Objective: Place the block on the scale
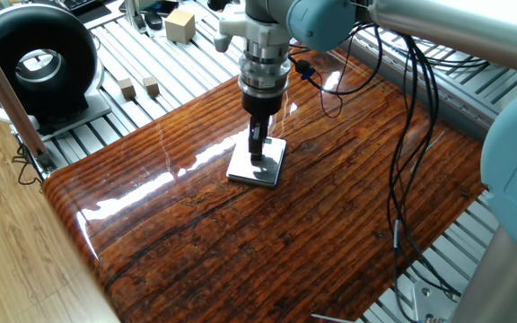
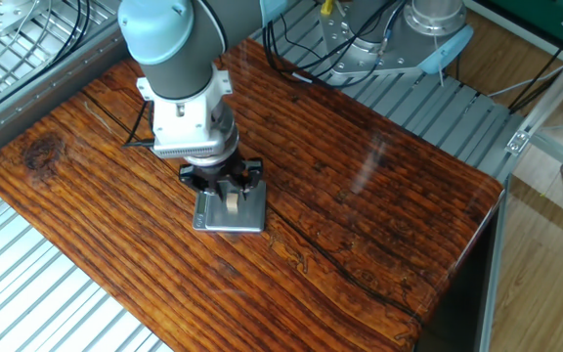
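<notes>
Glossy, dark reddish-brown wooden tabletop [image 1: 285,224] with strong grain, set on a ribbed metal frame. Near its centre lies the flat silver rounded-rectangle scale [image 1: 243,170] [image 2: 247,213]. The arm's black two-finger gripper [image 1: 258,154] [image 2: 232,199] points straight down over the scale, fingertips at or just above its top face. From the other fixed view, the tiny light-brown wooden block [image 2: 233,202] shows between the fingers, over the middle of the scale; whether it rests on the scale or is just clear of it cannot be told. The fingers stand close on either side of the block, but whether they press on it cannot be told. Beyond the tabletop's far edge, on the metal slats, two small wooden cubes [image 1: 138,87] sit side by side, a larger pale beige cube [image 1: 179,25] stands farther back, and a black ring-shaped device [image 1: 34,56] rests at the left. Black cables [image 1: 411,99] hang beside the arm.
</notes>
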`<action>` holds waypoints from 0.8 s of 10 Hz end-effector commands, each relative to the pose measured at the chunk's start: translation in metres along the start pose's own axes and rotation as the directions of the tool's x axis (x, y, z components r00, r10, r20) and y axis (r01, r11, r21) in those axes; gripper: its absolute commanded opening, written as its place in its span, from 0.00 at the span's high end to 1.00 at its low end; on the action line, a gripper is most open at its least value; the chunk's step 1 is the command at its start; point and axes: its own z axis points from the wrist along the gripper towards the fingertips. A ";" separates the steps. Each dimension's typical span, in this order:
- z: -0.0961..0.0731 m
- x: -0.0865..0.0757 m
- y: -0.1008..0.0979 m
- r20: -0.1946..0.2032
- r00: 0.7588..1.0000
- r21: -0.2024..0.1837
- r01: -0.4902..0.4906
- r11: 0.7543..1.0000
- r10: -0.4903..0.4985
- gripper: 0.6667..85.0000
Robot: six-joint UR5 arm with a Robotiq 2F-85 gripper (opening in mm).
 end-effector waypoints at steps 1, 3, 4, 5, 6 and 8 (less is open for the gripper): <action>-0.023 -0.001 0.008 -0.006 1.000 -0.014 -0.028 1.000 0.028 0.46; -0.048 -0.003 0.003 0.001 0.990 0.049 -0.138 0.989 0.138 0.50; -0.058 -0.005 0.008 0.026 0.977 0.045 -0.214 0.976 0.213 0.55; -0.070 -0.012 0.004 0.071 0.966 0.085 -0.254 0.964 0.248 0.59; -0.080 -0.017 -0.002 0.100 0.946 0.134 -0.319 0.938 0.307 0.81; -0.087 -0.036 0.025 0.141 0.880 0.077 -0.466 0.881 0.453 1.00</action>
